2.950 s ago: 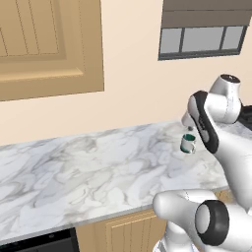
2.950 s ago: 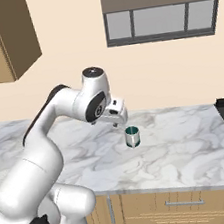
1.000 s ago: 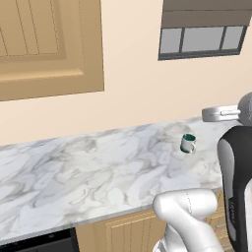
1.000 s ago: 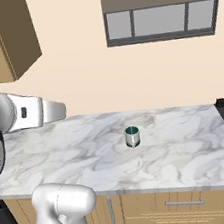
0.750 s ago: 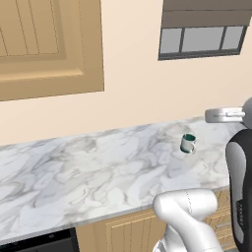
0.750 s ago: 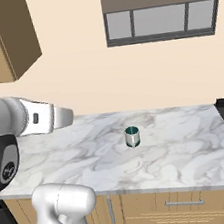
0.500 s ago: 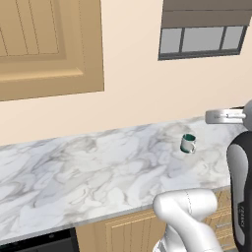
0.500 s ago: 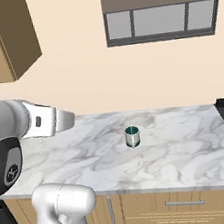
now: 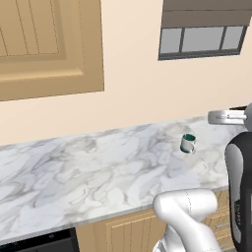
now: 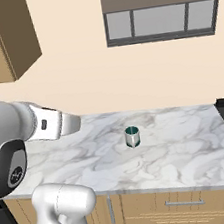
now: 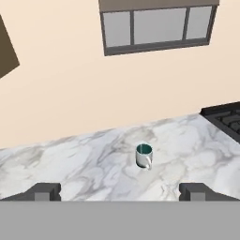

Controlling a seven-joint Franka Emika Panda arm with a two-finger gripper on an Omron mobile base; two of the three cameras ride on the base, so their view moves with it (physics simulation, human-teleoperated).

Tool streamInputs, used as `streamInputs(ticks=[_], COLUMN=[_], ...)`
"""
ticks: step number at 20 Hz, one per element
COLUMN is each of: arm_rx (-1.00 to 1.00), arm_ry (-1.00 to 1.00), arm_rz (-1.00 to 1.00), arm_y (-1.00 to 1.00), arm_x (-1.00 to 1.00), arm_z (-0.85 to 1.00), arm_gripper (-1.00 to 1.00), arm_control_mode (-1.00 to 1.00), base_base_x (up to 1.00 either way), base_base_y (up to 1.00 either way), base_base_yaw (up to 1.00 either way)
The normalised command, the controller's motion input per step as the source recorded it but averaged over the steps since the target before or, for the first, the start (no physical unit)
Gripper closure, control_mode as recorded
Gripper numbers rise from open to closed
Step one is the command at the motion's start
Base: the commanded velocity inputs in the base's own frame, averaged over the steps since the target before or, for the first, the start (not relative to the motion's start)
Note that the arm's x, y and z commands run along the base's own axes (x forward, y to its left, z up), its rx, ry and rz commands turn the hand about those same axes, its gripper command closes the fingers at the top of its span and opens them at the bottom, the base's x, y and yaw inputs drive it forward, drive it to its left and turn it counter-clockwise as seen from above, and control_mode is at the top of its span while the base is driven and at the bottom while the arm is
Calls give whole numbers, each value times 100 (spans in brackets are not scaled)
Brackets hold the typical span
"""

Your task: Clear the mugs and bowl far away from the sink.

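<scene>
on the marble counter (image 10: 190, 153), one mug (image 10: 132, 137) stands upright.

A lone mug (image 10: 132, 137) stands upright on the counter (image 10: 191, 158), roughly midway between its front edge and the back wall (image 10: 80, 88), well apart from everything else. A window (image 10: 161, 20) sits on the wall above and behind it. A stove (image 11: 225, 117) adjoins the counter's right end, and a wall cabinet (image 10: 2, 38) hangs above its left part.
</scene>
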Motion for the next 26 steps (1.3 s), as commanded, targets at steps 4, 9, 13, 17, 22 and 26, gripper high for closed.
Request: streamInputs(ticks=[4, 9, 13, 17, 22, 26], arm_rx=[0, 0, 0, 0, 0, 0], arm_ry=[-4, -4, 0, 0, 0, 0], arm_rz=[-18, -21, 0, 0, 0, 0], arm_y=[-6, -6, 0, 0, 0, 0], arm_x=[0, 0, 0, 0, 0, 0], arm_z=[-3, -2, 0, 0, 0, 0], arm_gripper=[-100, -100, -100, -100, -100, -100], arm_control_mode=[-100, -100, 100, 100, 100, 100], base_base_x=[0, 0, -2, -18, -32, -4], base_base_y=[0, 0, -17, -35, -44, -13], base_base_yaw=[0, 0, -23, -35, -61, -85])
